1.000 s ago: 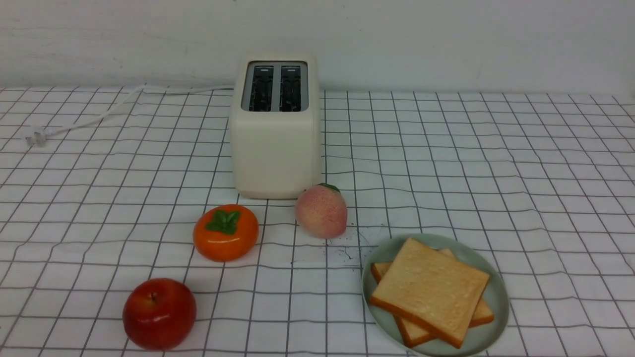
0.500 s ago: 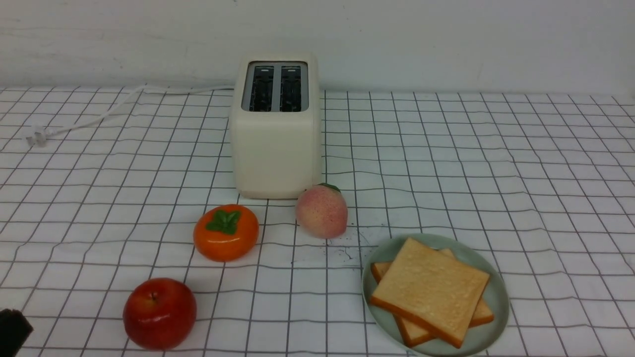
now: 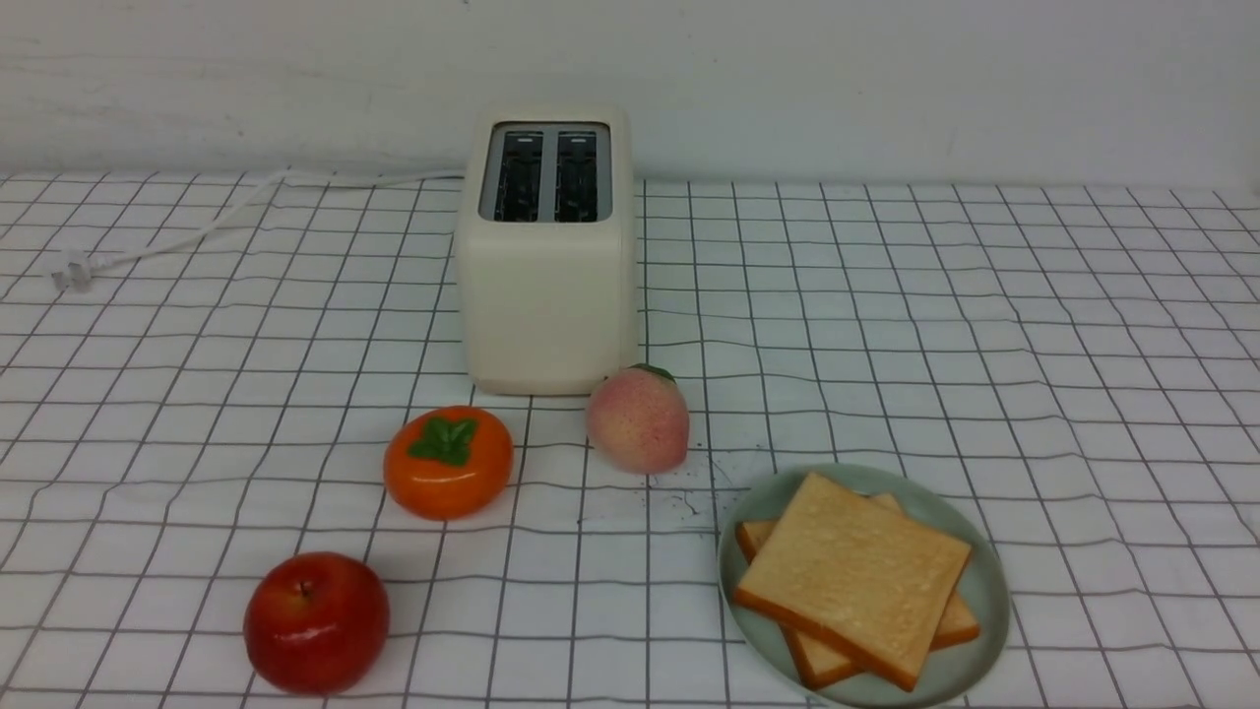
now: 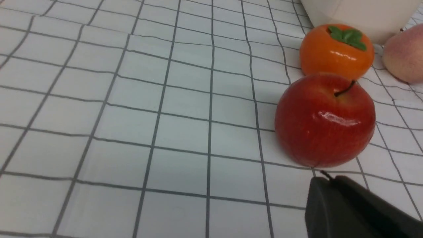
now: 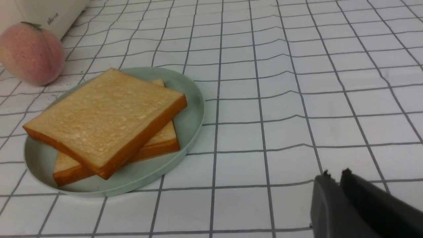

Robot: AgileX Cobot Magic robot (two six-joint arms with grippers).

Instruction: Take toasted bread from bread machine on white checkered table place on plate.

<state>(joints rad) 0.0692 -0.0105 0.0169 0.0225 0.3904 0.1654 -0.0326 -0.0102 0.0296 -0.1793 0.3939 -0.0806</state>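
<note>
Two slices of toasted bread (image 3: 854,576) lie stacked on the mint-green plate (image 3: 987,591) at the front right of the white checkered table (image 3: 984,325); they also show in the right wrist view (image 5: 105,119) on the plate (image 5: 193,115). The cream bread machine (image 3: 547,286) stands at the back centre with both dark slots empty. My left gripper (image 4: 330,180) is shut and empty, just short of the red apple (image 4: 325,120). My right gripper (image 5: 335,175) is shut and empty, over bare cloth beside the plate. Neither gripper shows in the front view.
A red apple (image 3: 316,620), an orange persimmon (image 3: 448,461) and a pink peach (image 3: 638,419) lie in front of the toaster. Its white cord and plug (image 3: 74,268) run to the back left. A wall stands behind the table.
Half a second ago a dark part of my left arm showed at the front view's lower left corner; it is out of that view now. Bread, plate and fruit have not moved.
</note>
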